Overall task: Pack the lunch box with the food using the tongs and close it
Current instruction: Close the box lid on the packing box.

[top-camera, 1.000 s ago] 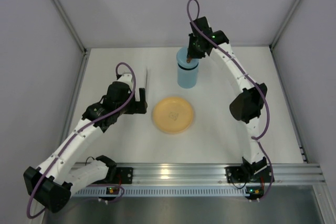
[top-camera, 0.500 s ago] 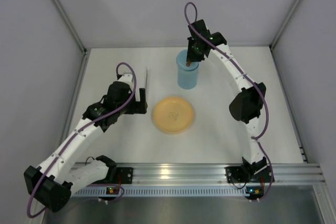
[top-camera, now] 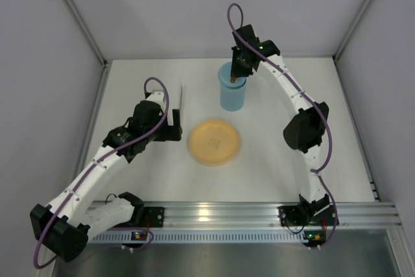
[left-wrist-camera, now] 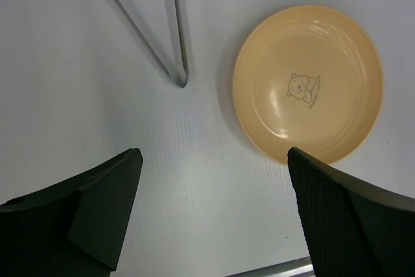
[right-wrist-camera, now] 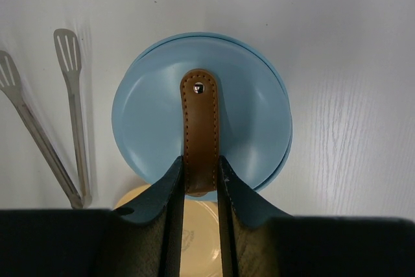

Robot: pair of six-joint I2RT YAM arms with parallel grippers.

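The light-blue lunch box (top-camera: 231,97) stands upright at the back of the table. A light-blue lid (right-wrist-camera: 249,111) with a brown tab (right-wrist-camera: 200,121) lies over its top, slightly off-centre, so a sliver of the box rim (right-wrist-camera: 288,150) shows. My right gripper (right-wrist-camera: 200,160) (top-camera: 238,76) is shut on the brown tab from above. The silver tongs (top-camera: 179,98) (left-wrist-camera: 176,63) (right-wrist-camera: 70,115) lie flat on the table to the left of the box. My left gripper (left-wrist-camera: 214,154) (top-camera: 174,125) hovers open and empty left of the plate, at the near end of the tongs. No food is in view.
A round yellow-orange plate (top-camera: 214,141) (left-wrist-camera: 308,89) with a bear print sits bare at the table's middle, just right of my left gripper. Grey walls enclose the table on three sides. An aluminium rail (top-camera: 214,215) runs along the near edge.
My right gripper has moved slightly down with the lid over the lunch box top. The left arm has not moved.
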